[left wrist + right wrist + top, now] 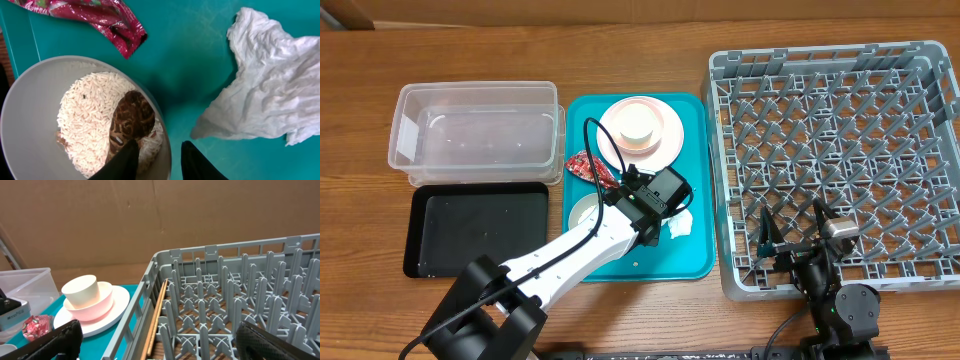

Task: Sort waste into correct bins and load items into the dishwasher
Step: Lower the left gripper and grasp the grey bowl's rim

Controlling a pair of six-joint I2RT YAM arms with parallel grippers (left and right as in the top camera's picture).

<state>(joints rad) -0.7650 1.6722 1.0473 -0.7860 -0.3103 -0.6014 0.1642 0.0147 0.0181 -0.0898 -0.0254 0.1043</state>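
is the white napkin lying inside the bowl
No, the napkin lies on the teal tray, beside the bowl, not in it.

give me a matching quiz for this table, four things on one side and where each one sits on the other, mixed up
Things:
1 rice grains
2 white cup
3 red wrapper
4 black tray

Places:
A on top of the stacked plates
B on the table, next to the clear tub
C in the bowl
D straight on the teal tray, left of the plates

Pairs: 1-C, 2-A, 3-D, 4-B
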